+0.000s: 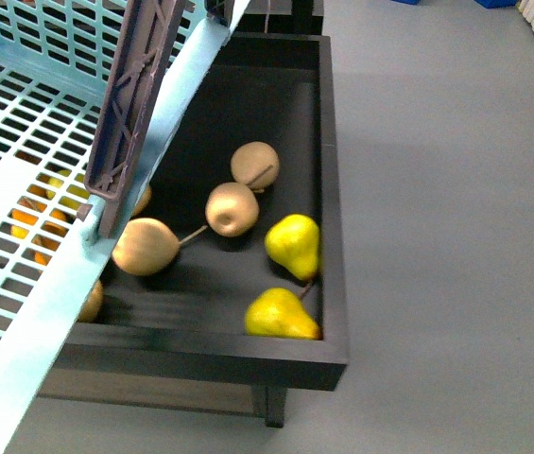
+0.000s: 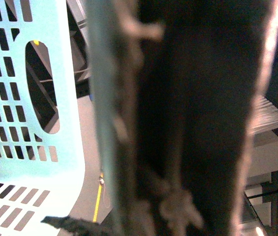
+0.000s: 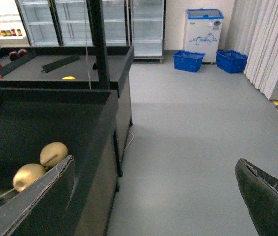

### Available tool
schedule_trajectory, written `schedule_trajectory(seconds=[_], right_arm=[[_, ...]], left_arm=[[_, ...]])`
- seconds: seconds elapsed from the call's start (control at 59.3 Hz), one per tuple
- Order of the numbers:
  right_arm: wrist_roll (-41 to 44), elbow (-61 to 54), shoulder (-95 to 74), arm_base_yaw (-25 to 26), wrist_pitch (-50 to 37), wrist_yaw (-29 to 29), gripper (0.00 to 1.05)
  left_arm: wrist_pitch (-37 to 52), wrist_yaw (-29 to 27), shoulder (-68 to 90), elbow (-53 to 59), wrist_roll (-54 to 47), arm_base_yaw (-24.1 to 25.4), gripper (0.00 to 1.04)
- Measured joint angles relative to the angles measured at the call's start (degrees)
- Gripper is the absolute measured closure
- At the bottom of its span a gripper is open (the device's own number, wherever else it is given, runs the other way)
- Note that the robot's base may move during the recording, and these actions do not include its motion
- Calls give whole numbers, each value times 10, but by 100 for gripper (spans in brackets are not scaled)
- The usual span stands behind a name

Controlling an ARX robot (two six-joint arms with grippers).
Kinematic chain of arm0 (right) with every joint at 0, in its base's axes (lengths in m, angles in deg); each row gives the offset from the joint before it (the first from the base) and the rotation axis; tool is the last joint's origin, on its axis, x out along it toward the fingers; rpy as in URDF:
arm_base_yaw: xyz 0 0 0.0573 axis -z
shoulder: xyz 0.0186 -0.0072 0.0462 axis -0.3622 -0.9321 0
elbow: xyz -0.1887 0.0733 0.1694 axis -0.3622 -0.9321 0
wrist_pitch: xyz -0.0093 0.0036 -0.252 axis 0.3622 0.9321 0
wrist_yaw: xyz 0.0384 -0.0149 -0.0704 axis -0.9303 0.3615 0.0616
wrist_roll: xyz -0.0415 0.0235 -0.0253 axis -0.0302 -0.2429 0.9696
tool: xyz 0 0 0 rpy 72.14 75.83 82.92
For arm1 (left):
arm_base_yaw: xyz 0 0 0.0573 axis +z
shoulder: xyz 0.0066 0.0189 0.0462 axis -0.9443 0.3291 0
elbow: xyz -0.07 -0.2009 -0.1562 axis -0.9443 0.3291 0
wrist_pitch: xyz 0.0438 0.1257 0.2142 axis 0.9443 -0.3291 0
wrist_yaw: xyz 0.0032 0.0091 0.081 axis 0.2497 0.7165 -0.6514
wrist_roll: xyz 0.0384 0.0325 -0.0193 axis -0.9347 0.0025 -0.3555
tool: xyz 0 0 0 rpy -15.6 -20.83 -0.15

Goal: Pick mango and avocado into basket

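Note:
The light teal basket [image 1: 30, 123] fills the left of the front view, raised and tilted close to the camera, with its brown-grey handle [image 1: 134, 104] across it. In the left wrist view the basket wall [image 2: 30, 98] and a blurred dark handle [image 2: 202, 98] fill the picture; my left gripper is shut on the basket and its fingers do not show clearly. My right gripper [image 3: 153, 206] is open, its fingertips [image 3: 266, 201] spread wide over bare floor beside the dark bin. The mango and the avocado are not in view.
The black display bin [image 1: 333, 236] holds tan round fruits [image 1: 232, 208] and two yellow pears [image 1: 293, 244]. Orange fruit [image 1: 44, 213] shows through the basket's slots. Grey floor [image 1: 456, 227] lies right of the bin. Far off stand another bin [image 3: 55, 73], fridges and blue crates [image 3: 188, 60].

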Motion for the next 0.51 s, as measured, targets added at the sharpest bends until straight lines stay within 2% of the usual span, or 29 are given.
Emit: schedule_trajectory(seconds=[0.506], right_arm=[[0, 0, 1, 0, 0, 0, 9]], left_arm=[[0, 1, 0, 0, -1, 0, 97]])
